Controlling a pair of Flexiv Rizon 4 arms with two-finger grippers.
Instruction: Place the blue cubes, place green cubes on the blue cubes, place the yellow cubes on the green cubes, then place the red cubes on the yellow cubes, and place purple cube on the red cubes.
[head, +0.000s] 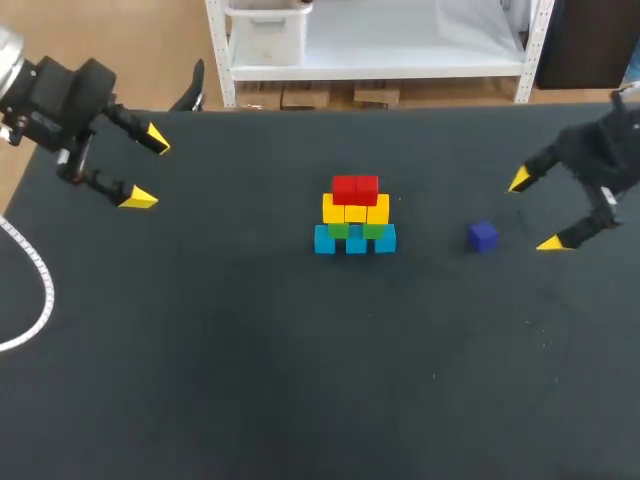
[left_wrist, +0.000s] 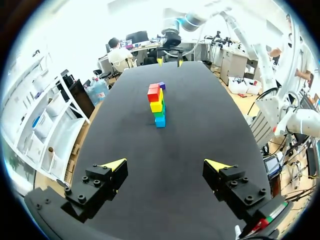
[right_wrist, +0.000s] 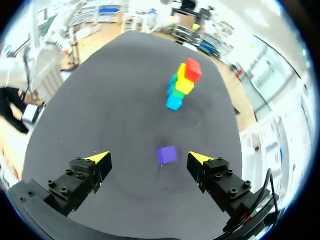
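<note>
In the head view the green cubes show only as a thin strip, their tops covered by the yellow cubes. The left arm and the right arm are each cut off by the picture's edge just behind the wrist. A white cable on the tabletop runs out of view.

In the left wrist view the stack stands end-on, so the cubes in each layer cannot be counted. Only a corner of the purple cube peeks past the red cubes. Far beyond, the right gripper is too small to make out more than its yellow tips.
</note>
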